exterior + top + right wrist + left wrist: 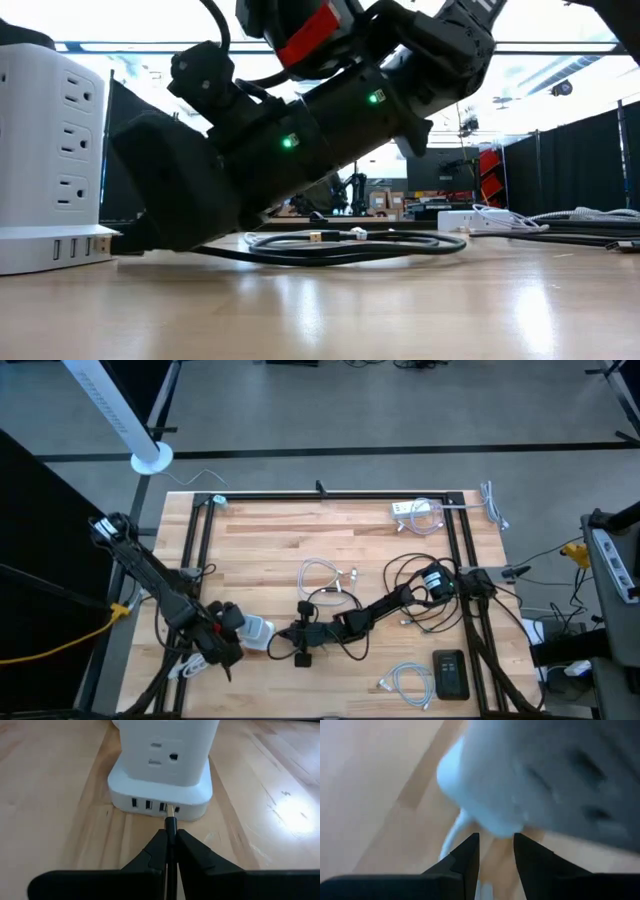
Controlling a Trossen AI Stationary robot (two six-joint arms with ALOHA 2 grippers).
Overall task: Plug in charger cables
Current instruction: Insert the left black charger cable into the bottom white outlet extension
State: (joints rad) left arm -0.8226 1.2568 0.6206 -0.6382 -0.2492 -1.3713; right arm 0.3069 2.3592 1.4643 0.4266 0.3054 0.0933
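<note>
A white cube-shaped adapter (257, 632) stands on the table at the near left, its row of USB ports (155, 805) facing right. My right gripper (170, 836) reaches in low from the right, shut on the plug end of the long black charger cable (420, 585), whose loops lie on the table behind it (350, 245). My left gripper (496, 840) is open right at the adapter's left side (485, 795). White coiled cables (322, 575) (405, 680) lie loose on the wood. My right gripper pinches the black plug body (171, 826) between its two fingertips. The fingers lie level and along the cable, coming from the table's right. The metal tip (170, 811) sticks out ahead and meets the adapter's base at the port row (103, 243). Whether my left gripper touches the adapter cannot be told.
A white power strip with a cable (418, 512) lies at the far right. A black flat device (450, 673) lies at the near right. The black frame rails (200, 550) run along the table's sides. Bare wood lies in the middle and far left.
</note>
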